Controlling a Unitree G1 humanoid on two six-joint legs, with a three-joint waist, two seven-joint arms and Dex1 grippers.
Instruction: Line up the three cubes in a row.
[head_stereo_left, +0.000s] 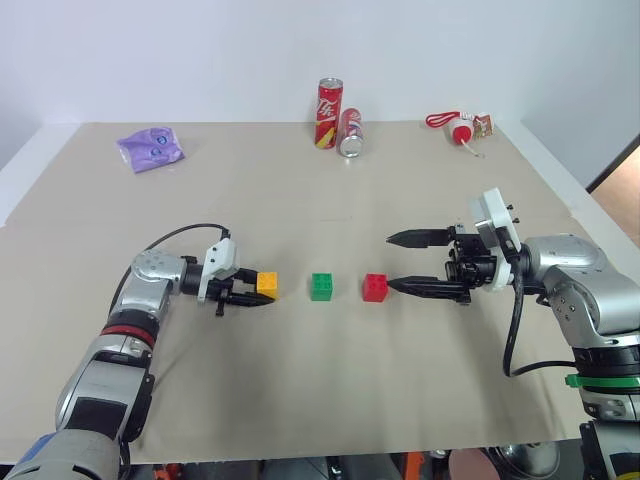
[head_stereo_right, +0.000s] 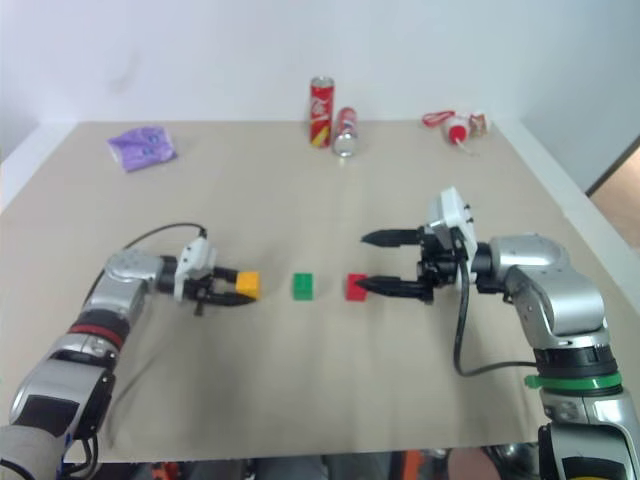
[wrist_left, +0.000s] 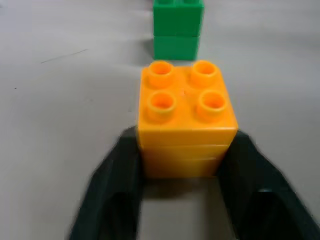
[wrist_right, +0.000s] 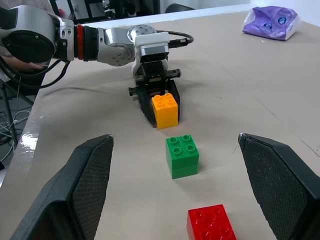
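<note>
Three cubes stand in a left-to-right row on the tan table: orange-yellow cube, green cube, red cube. My left gripper comes in from the left and is opening around the orange-yellow cube, which rests on the table with a black finger against each side. The green cube is just beyond it. My right gripper hangs open to the right of the red cube, its lower fingertip close to that cube, nothing between its fingers.
Two red soda cans are at the back centre, one upright and one lying down. A purple plastic bag lies at the back left. A red and white item lies at the back right. Table edges run along both sides.
</note>
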